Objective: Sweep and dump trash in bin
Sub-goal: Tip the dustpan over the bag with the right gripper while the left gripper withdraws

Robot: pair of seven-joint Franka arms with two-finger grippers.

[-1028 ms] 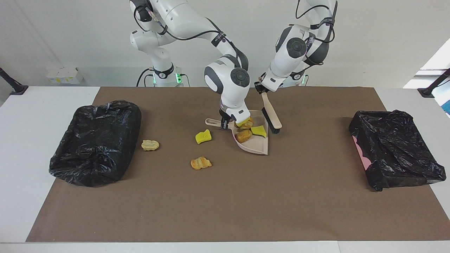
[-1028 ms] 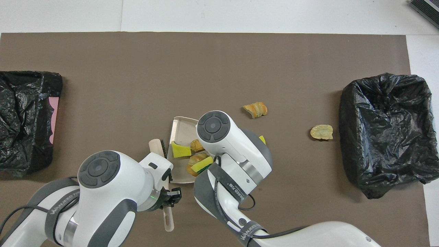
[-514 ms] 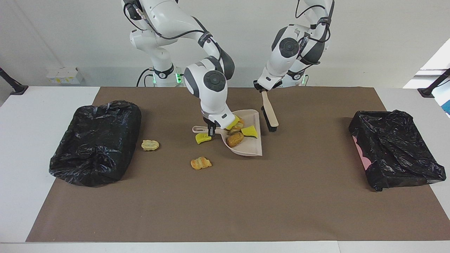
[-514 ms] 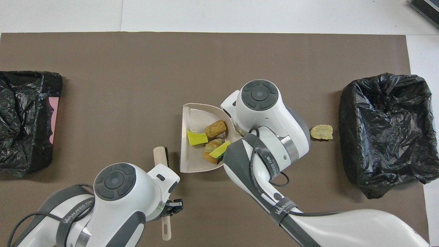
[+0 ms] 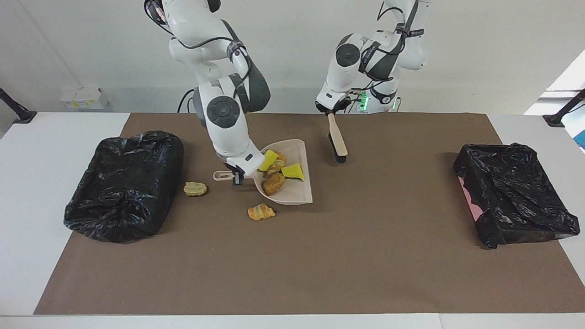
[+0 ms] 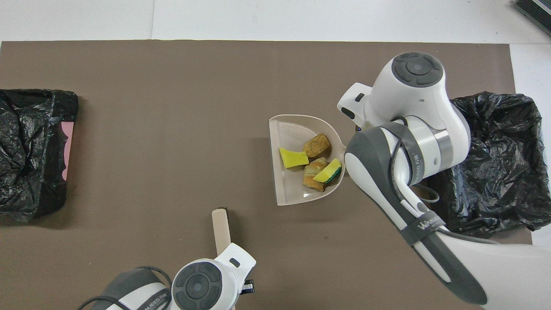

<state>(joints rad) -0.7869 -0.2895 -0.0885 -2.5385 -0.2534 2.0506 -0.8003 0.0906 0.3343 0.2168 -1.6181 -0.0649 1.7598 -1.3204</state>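
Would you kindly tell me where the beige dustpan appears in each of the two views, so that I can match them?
Facing view: the dustpan sits just left of centre, its handle held by the right tool.
Overhead view: the dustpan sits right of centre, the right arm covering its handle.
Shared landmark: the yellow sponge piece lying in the pan.

Bright, even indoor light; soft short shadows lie beside the dustpan (image 5: 292, 180) and bin bags (image 5: 123, 183). Both views are sharp, with mild glare on the black plastic.
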